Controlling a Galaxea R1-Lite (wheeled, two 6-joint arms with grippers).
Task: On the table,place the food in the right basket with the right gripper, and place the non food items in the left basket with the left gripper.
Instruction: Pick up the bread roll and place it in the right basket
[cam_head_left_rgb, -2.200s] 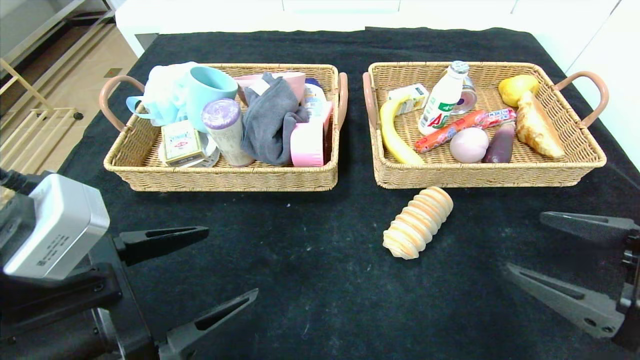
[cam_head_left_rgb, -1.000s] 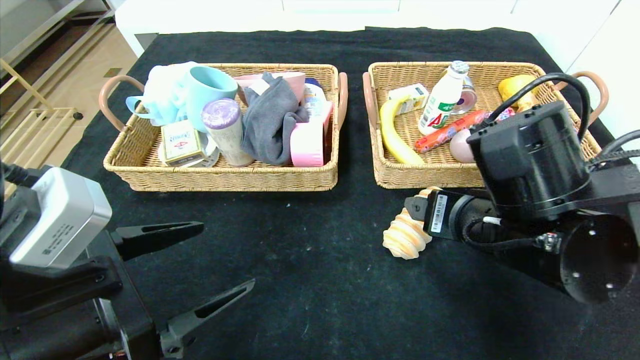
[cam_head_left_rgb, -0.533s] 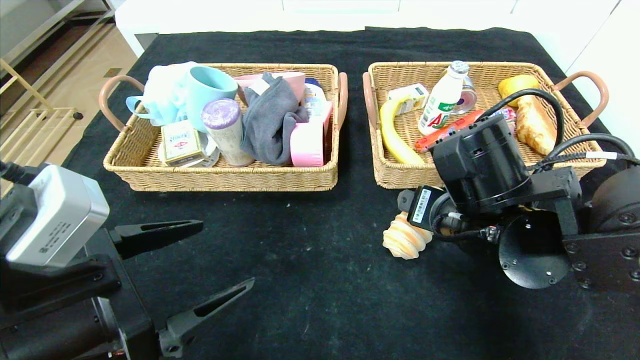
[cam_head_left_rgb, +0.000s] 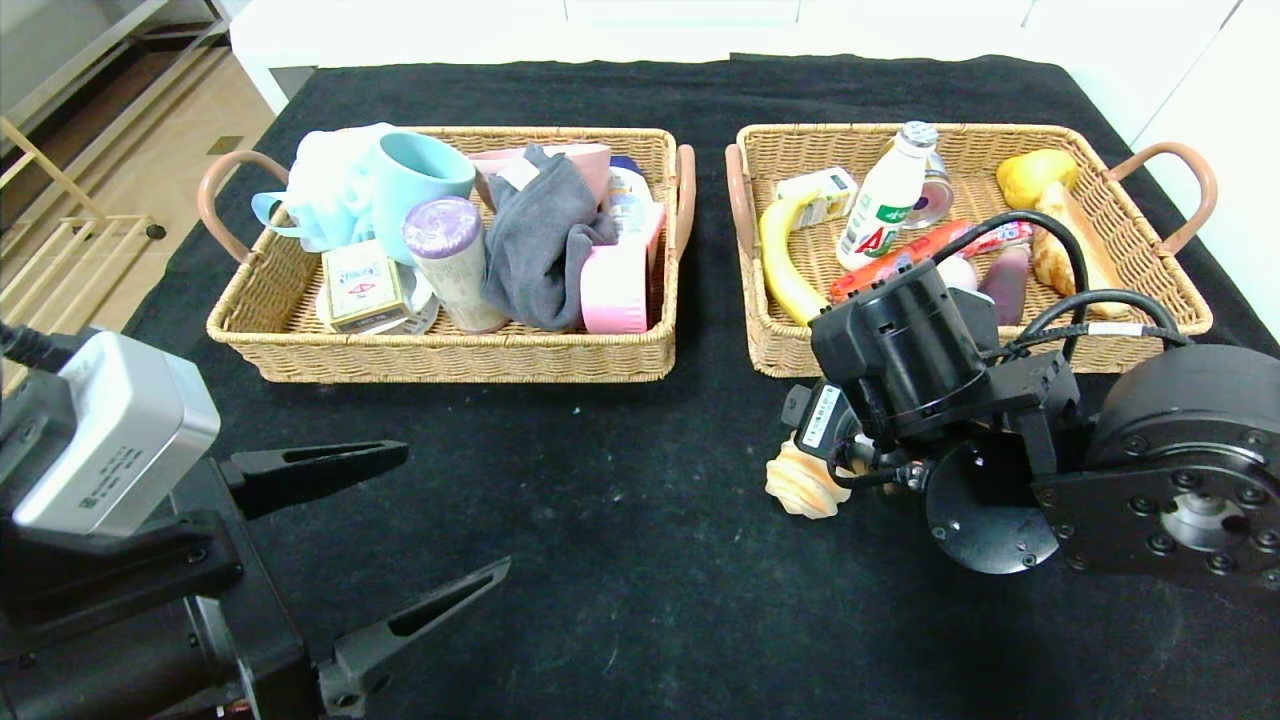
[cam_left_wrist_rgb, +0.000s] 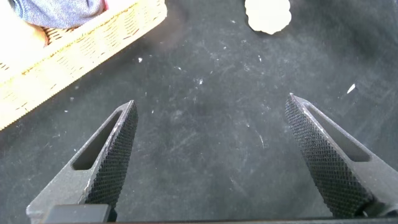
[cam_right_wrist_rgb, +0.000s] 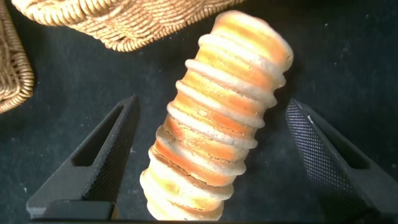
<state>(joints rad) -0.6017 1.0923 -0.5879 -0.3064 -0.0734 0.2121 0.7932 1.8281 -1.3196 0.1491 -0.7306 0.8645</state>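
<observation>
A ribbed orange-and-cream bread roll (cam_head_left_rgb: 803, 487) lies on the black table just in front of the right basket (cam_head_left_rgb: 1000, 130). My right arm (cam_head_left_rgb: 900, 350) hangs over the roll and hides most of it in the head view. In the right wrist view, my right gripper (cam_right_wrist_rgb: 211, 102) is open, with one finger on each side of the bread roll (cam_right_wrist_rgb: 217, 124) and neither touching it. My left gripper (cam_head_left_rgb: 457, 508) stays open and empty at the near left, over bare cloth (cam_left_wrist_rgb: 211, 101). The left basket (cam_head_left_rgb: 440, 360) holds non-food items.
The right basket holds a banana (cam_head_left_rgb: 785, 265), a white bottle (cam_head_left_rgb: 885, 200), a sausage (cam_head_left_rgb: 890, 262) and other food. The left basket holds a teal cup (cam_head_left_rgb: 415, 180), grey cloth (cam_head_left_rgb: 540, 240), a pink box (cam_head_left_rgb: 612, 285) and a small carton (cam_head_left_rgb: 362, 285). Its corner (cam_left_wrist_rgb: 74, 50) shows in the left wrist view.
My right arm swung in from the near right, moved left and came down over the bread roll, so its open fingers now straddle it. The left arm has not moved.
</observation>
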